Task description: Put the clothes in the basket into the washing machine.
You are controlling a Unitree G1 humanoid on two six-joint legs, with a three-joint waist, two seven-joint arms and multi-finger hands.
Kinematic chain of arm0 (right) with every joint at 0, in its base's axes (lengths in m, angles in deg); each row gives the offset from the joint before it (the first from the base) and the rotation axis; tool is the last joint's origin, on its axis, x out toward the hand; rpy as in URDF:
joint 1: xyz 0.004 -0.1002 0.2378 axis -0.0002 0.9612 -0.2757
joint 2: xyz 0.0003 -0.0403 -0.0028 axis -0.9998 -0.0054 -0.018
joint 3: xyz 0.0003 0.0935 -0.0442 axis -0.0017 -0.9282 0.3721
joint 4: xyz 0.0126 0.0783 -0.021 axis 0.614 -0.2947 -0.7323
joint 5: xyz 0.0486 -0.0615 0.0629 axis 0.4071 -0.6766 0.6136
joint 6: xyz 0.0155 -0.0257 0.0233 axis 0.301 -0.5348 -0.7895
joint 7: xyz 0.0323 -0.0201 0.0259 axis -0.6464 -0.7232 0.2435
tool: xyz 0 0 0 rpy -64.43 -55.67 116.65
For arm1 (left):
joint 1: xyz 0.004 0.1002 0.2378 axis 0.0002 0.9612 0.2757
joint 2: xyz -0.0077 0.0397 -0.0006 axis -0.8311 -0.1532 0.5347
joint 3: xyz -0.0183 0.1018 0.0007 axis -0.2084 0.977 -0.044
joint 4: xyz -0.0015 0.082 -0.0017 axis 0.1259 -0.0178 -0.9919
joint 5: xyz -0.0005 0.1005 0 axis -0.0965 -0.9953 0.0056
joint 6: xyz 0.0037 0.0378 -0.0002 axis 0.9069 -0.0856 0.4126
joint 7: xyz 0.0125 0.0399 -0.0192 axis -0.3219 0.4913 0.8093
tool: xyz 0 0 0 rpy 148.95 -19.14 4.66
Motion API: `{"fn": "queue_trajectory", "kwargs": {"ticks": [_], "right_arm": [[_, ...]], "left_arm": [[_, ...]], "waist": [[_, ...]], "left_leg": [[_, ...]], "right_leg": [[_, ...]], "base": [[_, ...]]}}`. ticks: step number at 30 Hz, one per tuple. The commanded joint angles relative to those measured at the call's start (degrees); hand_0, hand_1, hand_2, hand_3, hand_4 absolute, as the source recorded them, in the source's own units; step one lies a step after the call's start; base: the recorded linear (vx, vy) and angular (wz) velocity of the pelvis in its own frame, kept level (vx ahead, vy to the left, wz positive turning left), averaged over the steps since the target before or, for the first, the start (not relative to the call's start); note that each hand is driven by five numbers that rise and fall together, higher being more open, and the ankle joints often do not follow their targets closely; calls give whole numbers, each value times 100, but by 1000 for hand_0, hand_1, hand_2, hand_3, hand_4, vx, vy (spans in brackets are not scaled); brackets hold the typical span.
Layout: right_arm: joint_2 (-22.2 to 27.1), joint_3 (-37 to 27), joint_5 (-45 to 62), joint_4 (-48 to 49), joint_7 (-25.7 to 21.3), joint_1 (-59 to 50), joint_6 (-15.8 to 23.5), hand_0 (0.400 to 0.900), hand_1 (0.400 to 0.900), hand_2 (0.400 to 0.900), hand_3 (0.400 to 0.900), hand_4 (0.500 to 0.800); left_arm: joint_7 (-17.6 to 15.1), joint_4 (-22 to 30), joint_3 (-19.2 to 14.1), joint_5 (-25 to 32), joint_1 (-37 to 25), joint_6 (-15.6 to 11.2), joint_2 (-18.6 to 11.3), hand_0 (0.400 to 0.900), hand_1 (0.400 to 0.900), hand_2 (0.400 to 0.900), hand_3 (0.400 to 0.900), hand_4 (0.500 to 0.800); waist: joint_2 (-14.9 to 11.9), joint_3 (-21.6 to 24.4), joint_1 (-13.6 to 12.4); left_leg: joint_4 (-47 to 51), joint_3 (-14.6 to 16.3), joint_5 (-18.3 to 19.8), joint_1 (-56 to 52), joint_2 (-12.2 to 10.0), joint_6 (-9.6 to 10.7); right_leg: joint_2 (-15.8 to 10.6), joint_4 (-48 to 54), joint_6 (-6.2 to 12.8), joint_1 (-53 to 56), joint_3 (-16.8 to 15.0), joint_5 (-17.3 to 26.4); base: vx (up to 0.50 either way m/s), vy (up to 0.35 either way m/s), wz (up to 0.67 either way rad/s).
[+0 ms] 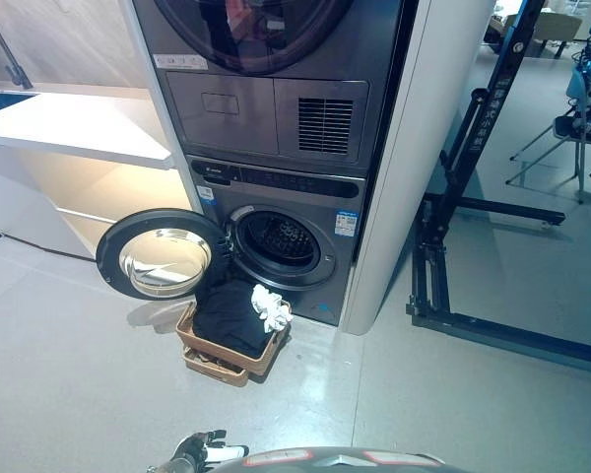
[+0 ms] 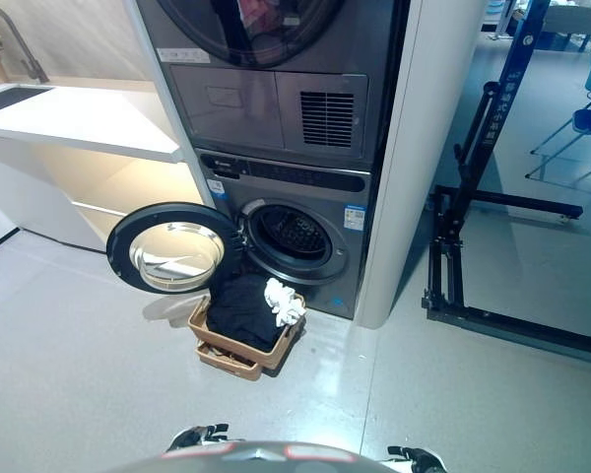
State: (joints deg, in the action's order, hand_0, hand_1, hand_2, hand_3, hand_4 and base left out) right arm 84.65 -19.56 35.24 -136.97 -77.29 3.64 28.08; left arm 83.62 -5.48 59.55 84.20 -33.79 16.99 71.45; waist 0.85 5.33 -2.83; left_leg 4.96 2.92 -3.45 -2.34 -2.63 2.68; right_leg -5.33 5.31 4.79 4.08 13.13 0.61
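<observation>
- Two garments sit in the basket: a black garment filling most of it and a white garment bunched on its right edge; you have both still to move.
- Basket stands on the floor right under the washing machine opening, touching or just beside the machine front, so the lift into the drum should be short.
- Machine door is swung fully open to the left, leaving the drum mouth clear; the drum looks dark, and you cannot tell whether anything is inside.
- Black garment drapes up toward the drum lip, which probably makes it the easier first pull.
- Dryer is stacked above and the counter with its sink is to the left; neither bears on the job.
- Black metal frame stands on the floor to the right, well apart from the basket.
- Left robot hand shows only at the bottom edge, fingers seemingly loose and holding nothing.
- Right robot hand just peeks in at the bottom edge of the right eye view; you cannot tell its finger state.
- Both robot hands are well apart from the basket, which lies ahead and slightly left of centre; you likely need to step in and reach down first.
</observation>
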Motion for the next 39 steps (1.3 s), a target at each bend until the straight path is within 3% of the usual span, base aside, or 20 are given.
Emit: {"fn": "queue_trajectory", "kwargs": {"ticks": [1, 9, 18, 21, 23, 27, 28, 33, 35, 39], "right_arm": [[-108, 159, 66, -265, -26, -207, 135, 900, 900, 900, 900, 800], [-100, 169, 47, -247, -30, -252, 112, 900, 900, 900, 900, 800], [-89, 176, 57, -219, -13, -405, 82, 900, 900, 900, 900, 800], [-56, 135, 107, -198, 12, -460, 102, 900, 900, 900, 900, 800], [-11, 60, 136, -225, -5, -450, 120, 900, 900, 900, 900, 800], [16, -69, 295, -267, 9, -402, 150, 900, 900, 900, 900, 800], [22, -152, 401, -287, 31, -318, 162, 900, 900, 900, 900, 800], [54, -221, 343, -400, 36, -238, 139, 900, 900, 900, 900, 800], [74, -261, 275, -452, 34, -226, 125, 900, 900, 900, 900, 800], [98, -277, 238, -390, 40, -215, 116, 900, 900, 900, 900, 800]], "left_arm": [[-38, -266, -163, 86, -367, -179, -114, 900, 900, 900, 900, 800], [-45, -331, -265, 148, -343, -130, -98, 900, 900, 900, 900, 800], [-137, -299, -406, 320, -427, -150, -144, 900, 900, 900, 900, 800], [-119, -259, -409, 357, -465, -167, -206, 900, 900, 900, 900, 800], [-129, -243, -398, 372, -489, -173, -255, 900, 900, 900, 900, 800], [-121, -267, -382, 380, -559, -163, -330, 900, 900, 900, 900, 800], [-122, -303, -329, 332, -611, -163, -384, 900, 900, 900, 900, 800], [-149, -299, -219, 260, -732, -202, -408, 900, 900, 900, 900, 800], [-157, -321, -205, 291, -767, -240, -392, 900, 900, 900, 900, 800], [-191, -365, -181, 281, -744, -252, -327, 900, 900, 900, 900, 800]], "waist": [[-255, 107, -44], [-240, 73, -53], [-294, -92, -176], [-303, -212, -178], [-291, -353, -90], [-189, -523, 56], [-180, -568, 196], [-214, -598, 380], [-303, -537, 553], [-278, -400, 696]], "left_leg": [[4, -410, 212, 154, 274, -9], [4, -392, 236, 128, 297, -51], [-220, -404, 405, 264, 561, -307], [-477, -462, 568, 336, 705, -482], [-590, -590, 640, 254, 875, -628], [-657, -846, 677, 98, 858, -678], [-628, -1062, 730, -87, 836, -638], [-510, -1447, 1018, -576, 774, -497], [-414, -1708, 1166, -995, 713, -432], [-296, -1853, 1213, -1377, 409, -246]], "right_leg": [[-167, -73, 247, -92, 23, 240], [-185, -75, 266, -119, -55, 267], [-453, -461, 374, -368, -263, 294], [-535, -1333, 373, -685, -418, 228], [-638, -2366, 354, -1031, -661, 642], [-443, -3280, 243, -1542, -967, 808], [-281, -3159, 150, -1766, -1034, 668], [-483, -1860, 195, -2084, -715, 736], [-312, -847, 299, -2341, -875, 1175], [-19, -567, 259, -2406, -873, 1391]], "base": [[0, 0, 0], [7, 15, -7], [33, 90, -7], [68, 172, -4], [129, 232, 21], [181, 126, 52], [288, 5, 79], [343, -70, 61], [458, -134, 53], [436, -172, 45]]}}
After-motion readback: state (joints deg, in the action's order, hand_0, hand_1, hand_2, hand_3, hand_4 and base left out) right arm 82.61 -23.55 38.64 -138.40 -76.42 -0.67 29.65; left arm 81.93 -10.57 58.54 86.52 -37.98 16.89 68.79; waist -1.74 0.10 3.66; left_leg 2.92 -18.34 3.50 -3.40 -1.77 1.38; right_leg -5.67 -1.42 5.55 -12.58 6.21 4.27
